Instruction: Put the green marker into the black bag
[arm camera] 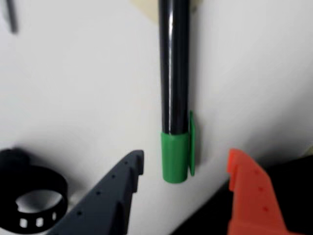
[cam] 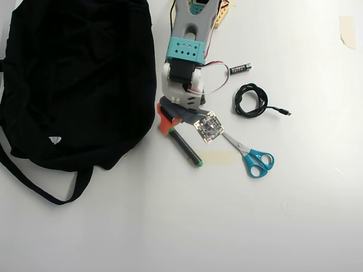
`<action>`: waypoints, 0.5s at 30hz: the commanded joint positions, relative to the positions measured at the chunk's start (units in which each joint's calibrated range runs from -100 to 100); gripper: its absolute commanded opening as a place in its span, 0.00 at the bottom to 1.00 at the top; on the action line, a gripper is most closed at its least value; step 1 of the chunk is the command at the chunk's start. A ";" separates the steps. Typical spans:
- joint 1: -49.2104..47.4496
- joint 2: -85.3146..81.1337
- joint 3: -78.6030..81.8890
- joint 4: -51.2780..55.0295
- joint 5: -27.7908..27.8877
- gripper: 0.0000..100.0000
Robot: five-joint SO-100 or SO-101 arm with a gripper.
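Item 1, green marker [arm camera: 174, 98]: slim, glossy dark barrel; matte bright green cap with a flat clip; small green tip at the opposite end, seen in the overhead view [cam: 185, 145]. It lies flat on the white table [cam: 170, 226], slanting, just right of the bag's edge in that view, cap end under the arm.

Item 2, gripper [arm camera: 186, 169]: 2 rigid plastic fingers, 1 dark grey with a row of small holes, 1 orange. They stand spread apart on either side of the cap, touching nothing as far as the wrist view shows; nothing is held.

Item 3, black bag [cam: 79, 79]: large, soft, matte fabric, slumped at far left of the overhead view, with a long strap looping toward the near edge and a small white logo. Its opening cannot be made out.

Step in hand, by judgement: the approach to the grasp, marker not yet taken. The next move calls for lowering around the cap end, closing squarely across the round barrel so it does not roll out, then lifting and carrying left to the bag.

Also present: scissors [cam: 249, 156] with teal handles, a coiled black cable [cam: 250, 101], a small battery [cam: 240, 68].
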 commanded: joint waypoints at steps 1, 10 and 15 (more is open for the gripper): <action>-1.57 -0.46 -2.85 0.33 -1.04 0.23; -3.74 0.45 -2.94 -0.45 -4.34 0.23; -3.74 4.85 -7.17 -0.53 -4.40 0.23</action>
